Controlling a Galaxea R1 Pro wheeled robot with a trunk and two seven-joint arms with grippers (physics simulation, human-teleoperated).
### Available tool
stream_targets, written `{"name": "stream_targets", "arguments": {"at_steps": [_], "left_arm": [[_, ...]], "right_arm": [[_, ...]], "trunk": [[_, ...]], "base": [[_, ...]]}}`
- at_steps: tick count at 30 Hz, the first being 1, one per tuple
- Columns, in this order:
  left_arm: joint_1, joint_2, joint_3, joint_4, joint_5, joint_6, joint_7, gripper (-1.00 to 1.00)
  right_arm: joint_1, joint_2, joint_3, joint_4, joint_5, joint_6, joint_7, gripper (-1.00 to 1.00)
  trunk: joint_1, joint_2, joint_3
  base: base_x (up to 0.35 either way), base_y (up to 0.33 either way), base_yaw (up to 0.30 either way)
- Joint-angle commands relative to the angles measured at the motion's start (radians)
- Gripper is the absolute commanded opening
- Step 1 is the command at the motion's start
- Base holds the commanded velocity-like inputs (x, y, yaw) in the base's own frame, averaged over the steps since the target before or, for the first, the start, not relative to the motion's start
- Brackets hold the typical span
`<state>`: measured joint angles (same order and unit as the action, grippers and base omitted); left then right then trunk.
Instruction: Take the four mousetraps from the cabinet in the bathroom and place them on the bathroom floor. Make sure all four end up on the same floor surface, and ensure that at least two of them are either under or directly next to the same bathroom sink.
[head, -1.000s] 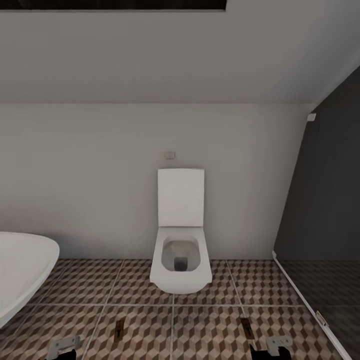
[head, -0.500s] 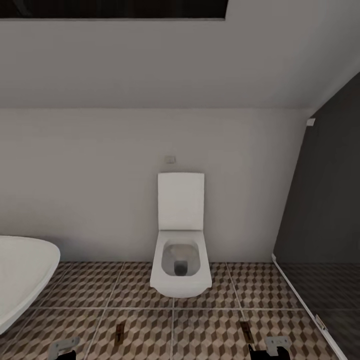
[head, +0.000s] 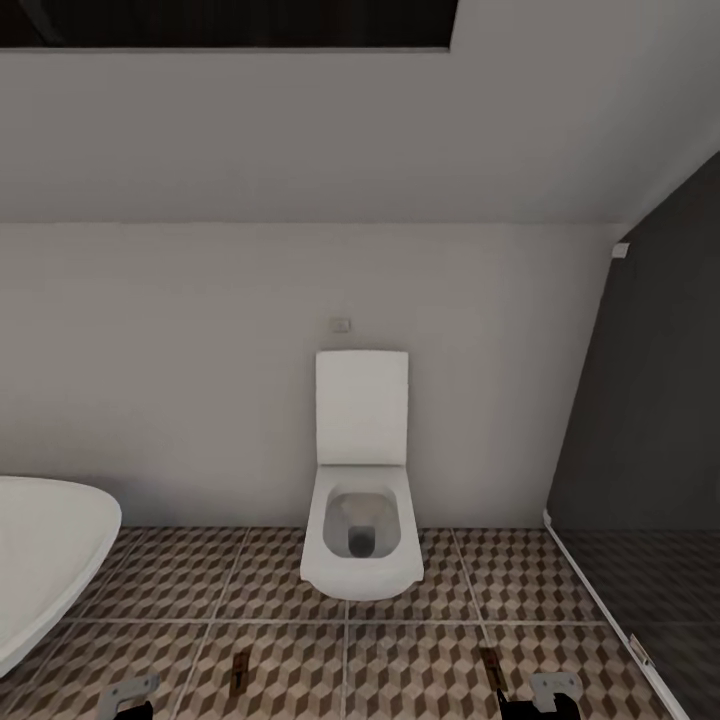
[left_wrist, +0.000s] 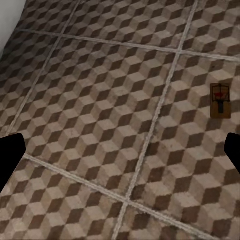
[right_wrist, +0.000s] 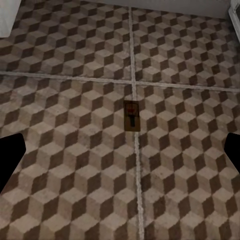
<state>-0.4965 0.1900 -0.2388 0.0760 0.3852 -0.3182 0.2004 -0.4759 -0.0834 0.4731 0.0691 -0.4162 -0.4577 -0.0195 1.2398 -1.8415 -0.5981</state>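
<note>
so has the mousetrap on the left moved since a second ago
No. The left mousetrap keeps its place on its tile, beside the same grout line on the floor; the whole head view shifted, so the camera moved.

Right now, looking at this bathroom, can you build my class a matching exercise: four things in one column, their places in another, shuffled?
Things:
1. toilet
2. bathtub
3. left mousetrap
4. dark glass panel

Places (head view):
A. far left edge
B. right side
C. against the back wall, centre
D. flat on the floor tiles

Pairs: 1-C, 2-A, 3-D, 4-B

Matt tiled floor (head: 400, 600), glossy white toilet (head: 362, 540).
</note>
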Motion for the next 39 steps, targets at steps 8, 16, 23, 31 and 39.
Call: {"name": "stream_targets", "arguments": {"at_steps": [8, 16, 23, 31, 39], "left_arm": [[0.002, -0.001, -0.010, 0.003, 0.005, -0.006, 0.001, 1.00], [0.003, -0.003, -0.010, 0.001, 0.002, -0.007, 0.004, 1.00], [0.004, -0.005, -0.011, 0.001, 0.002, -0.007, 0.005, 1.00], [0.004, -0.010, -0.011, 0.001, 0.003, -0.007, 0.005, 1.00], [0.004, -0.013, -0.011, 0.001, 0.003, -0.007, 0.005, 1.00]], "right_arm": [[-0.001, 0.001, 0.008, 0.003, -0.004, -0.005, -0.002, 1.00], [-0.001, 0.001, 0.009, 0.003, -0.004, -0.004, -0.002, 1.00], [-0.001, 0.001, 0.008, 0.003, -0.004, -0.004, -0.002, 1.00], [-0.001, 0.001, 0.008, 0.003, -0.004, -0.004, -0.002, 1.00], [-0.001, 0.001, 0.009, 0.003, -0.004, -0.004, -0.002, 1.00]], "trunk": [[0.000, -0.001, -0.001], [0.000, -0.001, -0.001], [0.000, -0.001, -0.001], [0.000, -0.001, -0.001], [0.000, -0.001, -0.001]], "base": [[0.000, 0.000, 0.000], [0.000, 0.000, 0.000], [0.000, 0.000, 0.000], [0.000, 0.000, 0.000], [0.000, 0.000, 0.000]]}}
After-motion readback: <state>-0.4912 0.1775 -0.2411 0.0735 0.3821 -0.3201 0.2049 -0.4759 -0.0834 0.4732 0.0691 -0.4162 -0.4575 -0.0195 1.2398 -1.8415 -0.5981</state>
